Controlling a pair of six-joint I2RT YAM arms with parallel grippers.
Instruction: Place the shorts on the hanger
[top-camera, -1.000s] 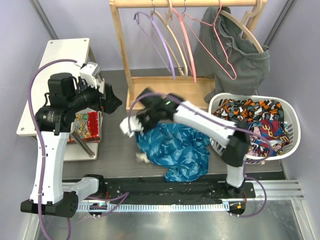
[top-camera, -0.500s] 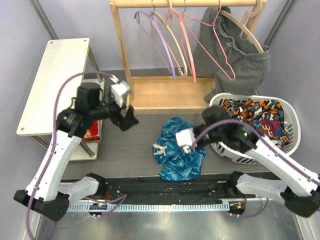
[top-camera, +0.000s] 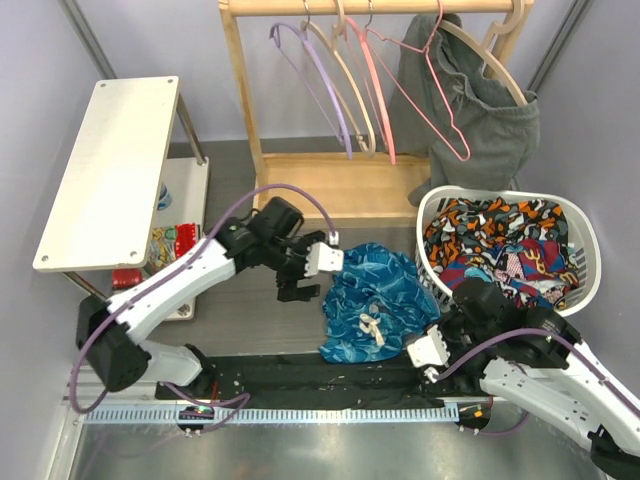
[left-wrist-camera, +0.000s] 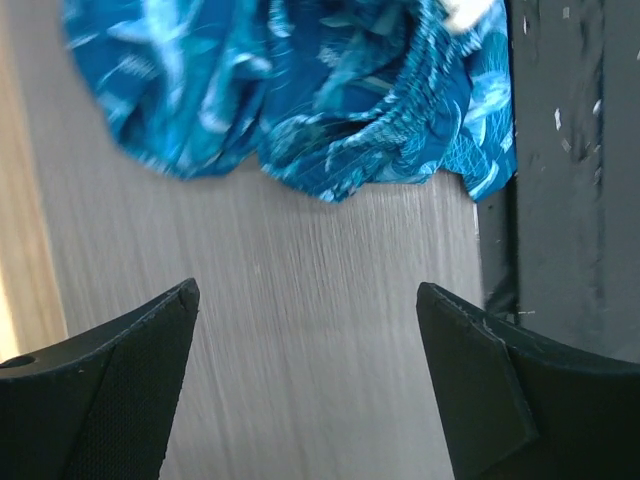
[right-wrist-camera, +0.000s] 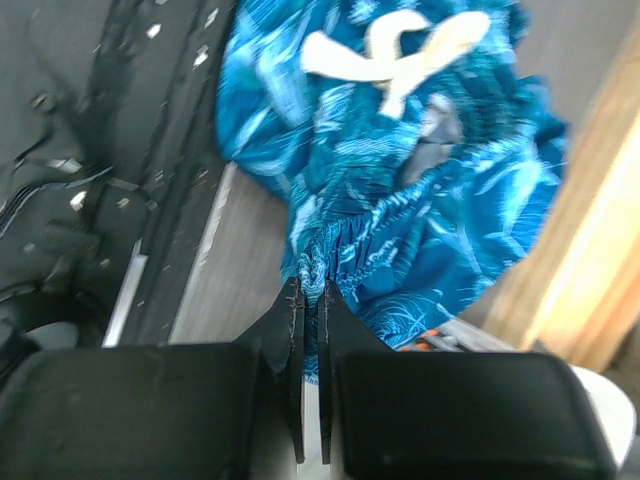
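Left gripper (top-camera: 298, 285) hovers with its fingers spread wide and nothing between them, poised over bare grey table (top-camera: 250, 310) just beside the left edge of the shorts (top-camera: 375, 290). From the left wrist, the crumpled blue fabric (left-wrist-camera: 300, 90) lies just beyond the parted fingertips (left-wrist-camera: 185, 300).

Right gripper (top-camera: 408, 338) sits at the heap's near right corner, its fingers pressed together. The tips (right-wrist-camera: 308, 290) meet the gathered hem (right-wrist-camera: 400, 200), though whether they pinch any cloth cannot be told. The white drawstring (right-wrist-camera: 390, 50) lies knotted on top of the heap.

Behind the shorts stands the wooden rack (top-camera: 300, 185), where the thin pink wire hanger (top-camera: 415, 92) hangs from the rail in front of a grey garment (top-camera: 490, 110), well apart from both grippers. A white laundry basket (top-camera: 590, 250) of patterned clothes stands at right.
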